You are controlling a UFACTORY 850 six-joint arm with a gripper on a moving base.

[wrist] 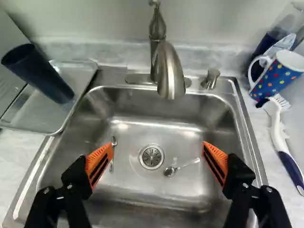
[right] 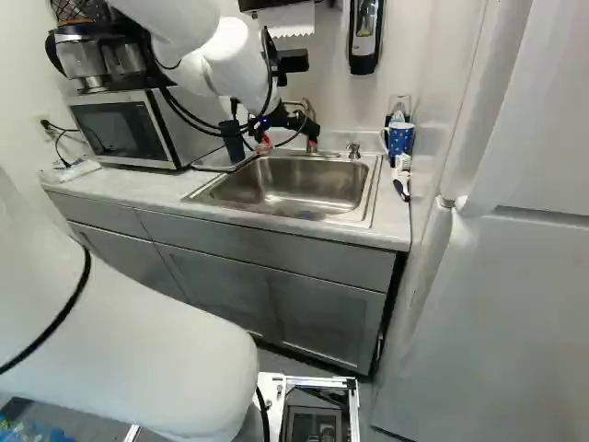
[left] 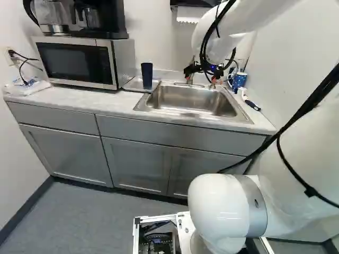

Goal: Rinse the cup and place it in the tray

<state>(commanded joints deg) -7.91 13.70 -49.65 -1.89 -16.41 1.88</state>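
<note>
Fingers (wrist: 99, 164) of the gripper (wrist: 158, 144) stand wide apart, released, with nothing between their pads. Beneath and ahead of them spreads the sink (wrist: 142, 192). The microwave (left: 77, 61) stands past the finger nearer the tray, and could hinder a wide approach from that side. The tray (wrist: 42, 114) lies beyond that same finger, beside the basin; a low sideways sweep could catch its rim and shift its load. Ahead, between the lines of the two fingers, the faucet (wrist: 170, 78) projects over the basin, where a forward move made too low could strike the spout. The dark cup (wrist: 38, 73) stands upright in the tray, outside the finger span; whether it is rinsed cannot be told. Being tall and narrow, it would probably topple if one finger met it before the other. The dotted mug (wrist: 273, 78), outside the opposite finger, could be mistaken for the target or nudged, as could the brush (wrist: 278, 130) beside it. Smallest, a spoon (wrist: 169, 171) rests between and below the fingers, liable to snag a deep descent.
</note>
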